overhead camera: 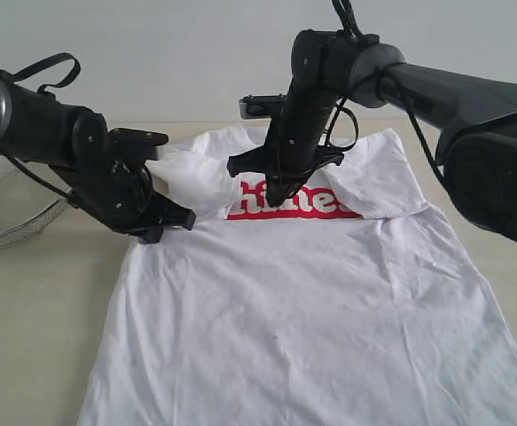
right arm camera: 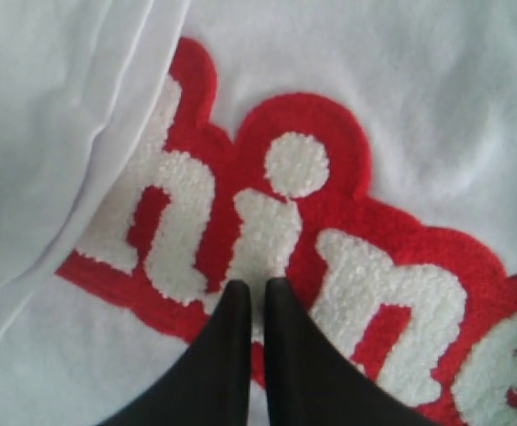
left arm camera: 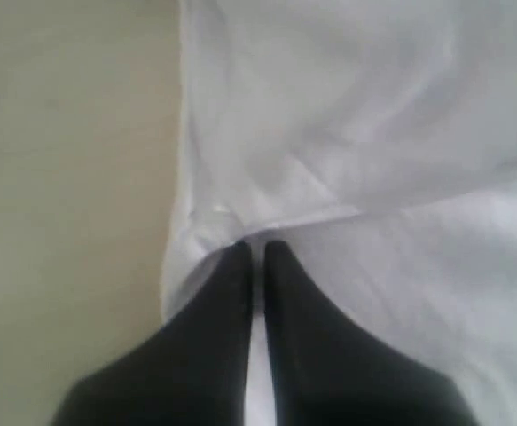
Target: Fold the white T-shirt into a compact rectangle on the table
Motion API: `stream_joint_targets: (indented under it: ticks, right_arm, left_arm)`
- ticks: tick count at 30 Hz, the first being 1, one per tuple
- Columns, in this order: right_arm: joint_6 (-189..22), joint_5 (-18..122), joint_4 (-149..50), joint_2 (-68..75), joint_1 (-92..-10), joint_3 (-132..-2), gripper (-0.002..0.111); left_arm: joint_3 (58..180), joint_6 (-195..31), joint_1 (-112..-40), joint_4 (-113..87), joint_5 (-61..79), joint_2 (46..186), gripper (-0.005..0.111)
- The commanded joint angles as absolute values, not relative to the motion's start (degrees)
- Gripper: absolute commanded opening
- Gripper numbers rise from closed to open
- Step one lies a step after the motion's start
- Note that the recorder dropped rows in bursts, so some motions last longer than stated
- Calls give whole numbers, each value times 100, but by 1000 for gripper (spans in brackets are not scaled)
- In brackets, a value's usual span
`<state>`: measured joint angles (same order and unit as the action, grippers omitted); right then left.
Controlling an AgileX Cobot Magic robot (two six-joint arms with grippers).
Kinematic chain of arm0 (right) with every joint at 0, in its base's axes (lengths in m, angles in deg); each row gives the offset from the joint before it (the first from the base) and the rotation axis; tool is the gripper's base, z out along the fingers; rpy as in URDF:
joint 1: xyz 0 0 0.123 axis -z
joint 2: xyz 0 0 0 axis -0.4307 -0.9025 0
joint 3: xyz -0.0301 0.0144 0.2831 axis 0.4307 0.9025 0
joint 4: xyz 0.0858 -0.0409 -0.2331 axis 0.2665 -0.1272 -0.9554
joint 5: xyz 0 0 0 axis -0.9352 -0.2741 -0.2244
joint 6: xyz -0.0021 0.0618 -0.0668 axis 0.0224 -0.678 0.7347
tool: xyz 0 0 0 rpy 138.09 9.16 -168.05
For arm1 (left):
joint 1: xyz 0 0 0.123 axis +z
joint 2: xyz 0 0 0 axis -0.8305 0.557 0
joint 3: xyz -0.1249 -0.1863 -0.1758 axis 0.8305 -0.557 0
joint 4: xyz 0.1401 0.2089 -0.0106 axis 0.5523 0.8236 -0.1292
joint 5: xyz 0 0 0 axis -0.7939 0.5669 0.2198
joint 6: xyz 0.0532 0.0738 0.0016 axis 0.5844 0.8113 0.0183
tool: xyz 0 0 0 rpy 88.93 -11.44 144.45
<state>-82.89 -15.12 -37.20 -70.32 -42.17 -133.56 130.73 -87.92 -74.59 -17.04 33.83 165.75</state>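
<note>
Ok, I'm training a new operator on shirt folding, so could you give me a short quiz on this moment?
1. True or false: the right gripper has its jaws wide open.
2. Over which part of the white T-shirt are the right gripper's tips? A the bottom hem; B the red lettering; C a sleeve cuff.
3. Fill in: the left gripper, at the shirt's folded edge beside the bare table, is ___.
Key: 1 false; 2 B; 3 shut.
</note>
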Motion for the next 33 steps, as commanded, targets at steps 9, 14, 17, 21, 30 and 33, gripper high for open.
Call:
stream_joint_targets:
  ticks: [9,14,17,21,30,33]
  right_arm:
    - [-8238,-1581,-3734,-7025,-4206,-13367,0]
    - [-8238,-1581,-3734,-7025,-4206,-13367,0]
    - [-8238,-1581,-3734,-7025,-4206,-13367,0]
    - [-8233,-1559,-3734,-7025,-4206,-13367,0]
    - [-8161,-1347,-3734,-7025,-4206,-13367,0]
    - [-8161,-1322,-3734,-7025,-4206,-13367,0]
  left_arm:
    - [13036,-9355,-7337,-1146,3559,16439,4]
    - [13036,-9418,-7325,-1107,3593,16439,4]
    - [13036,-9619,-7272,-977,3689,16439,4]
    - [13036,-9841,-7181,-868,3867,16385,4]
    - [13459,-9745,-7130,-1088,3178,15740,4]
    - [13959,-9557,-7130,-1088,3169,16066,4]
